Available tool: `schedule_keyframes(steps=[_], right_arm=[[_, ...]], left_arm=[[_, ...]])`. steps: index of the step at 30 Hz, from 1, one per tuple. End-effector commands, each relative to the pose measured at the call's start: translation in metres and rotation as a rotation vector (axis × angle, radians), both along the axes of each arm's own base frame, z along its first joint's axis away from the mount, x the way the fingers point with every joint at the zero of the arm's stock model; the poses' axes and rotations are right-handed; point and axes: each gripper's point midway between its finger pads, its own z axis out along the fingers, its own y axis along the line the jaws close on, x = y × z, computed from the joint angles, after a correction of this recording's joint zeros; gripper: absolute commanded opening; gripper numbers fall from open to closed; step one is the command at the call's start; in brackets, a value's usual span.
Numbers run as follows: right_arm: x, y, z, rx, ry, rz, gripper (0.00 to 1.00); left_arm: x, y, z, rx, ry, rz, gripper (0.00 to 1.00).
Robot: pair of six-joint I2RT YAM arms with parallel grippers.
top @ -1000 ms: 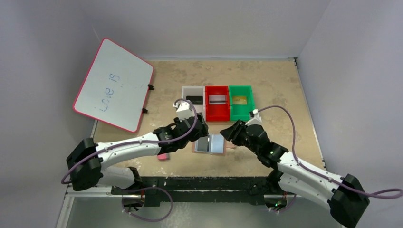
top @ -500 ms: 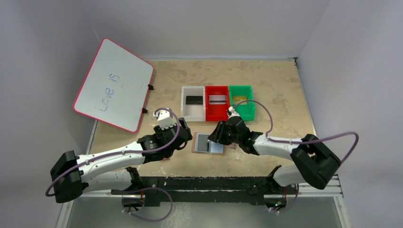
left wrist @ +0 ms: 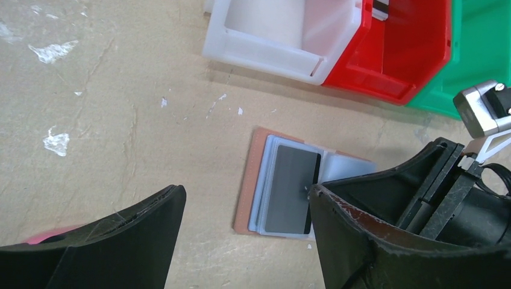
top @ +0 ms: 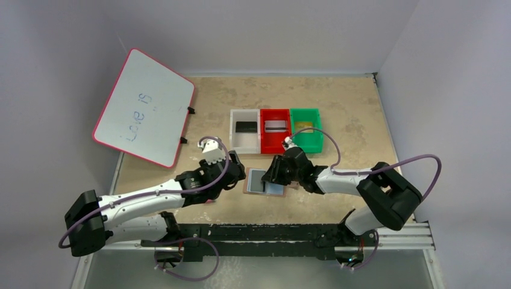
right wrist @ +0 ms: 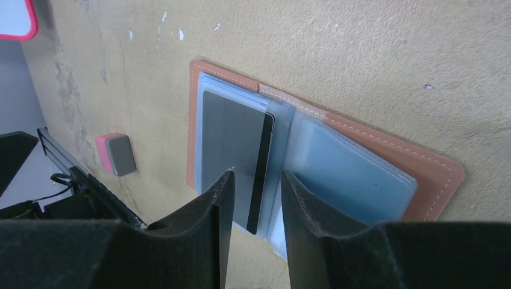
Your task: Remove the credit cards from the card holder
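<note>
— Right claw (right wrist: 256, 177): black, rough-surfaced, narrowly parted, pinching nothing, hovering over a dark matte credit card (right wrist: 232, 144). Left claw (left wrist: 246, 195)?
— Spread wide, empty. Card holder (right wrist: 355, 174): tan stitched leather, open flat on speckled tabletop (right wrist: 361, 48), clear blue-grey sleeves.

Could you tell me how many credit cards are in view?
4: black card in the white bin, silver card in the red bin, gold card in the green bin, dark card in the open card holder. Sleeves may hide more.
</note>
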Motion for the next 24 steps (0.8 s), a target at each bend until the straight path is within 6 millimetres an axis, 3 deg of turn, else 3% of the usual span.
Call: schedule_keyframes(steps=[1, 4, 10, 14, 24], right_arm=[[-0.006, 0.003, -0.006, 0.010, 0.024, 0.032, 0.37], [-0.006, 0.006, -0.010, 0.018, 0.026, 0.050, 0.35], [-0.005, 0.011, -0.020, 0.020, 0.049, 0.057, 0.19], [-0.014, 0.013, -0.024, 0.043, 0.082, 0.075, 0.14], [-0.019, 0.012, -0.028, 0.065, 0.121, 0.050, 0.16]], left_arm=[[0.002, -0.017, -0.004, -0.024, 0.014, -0.036, 0.75], [0.002, -0.024, -0.008, -0.017, 0.028, -0.056, 0.75], [0.001, -0.042, -0.016, -0.034, 0.057, -0.111, 0.66], [0.001, -0.051, -0.025, -0.026, 0.076, -0.139, 0.60], [-0.005, -0.079, -0.052, -0.022, 0.153, -0.233, 0.48]])
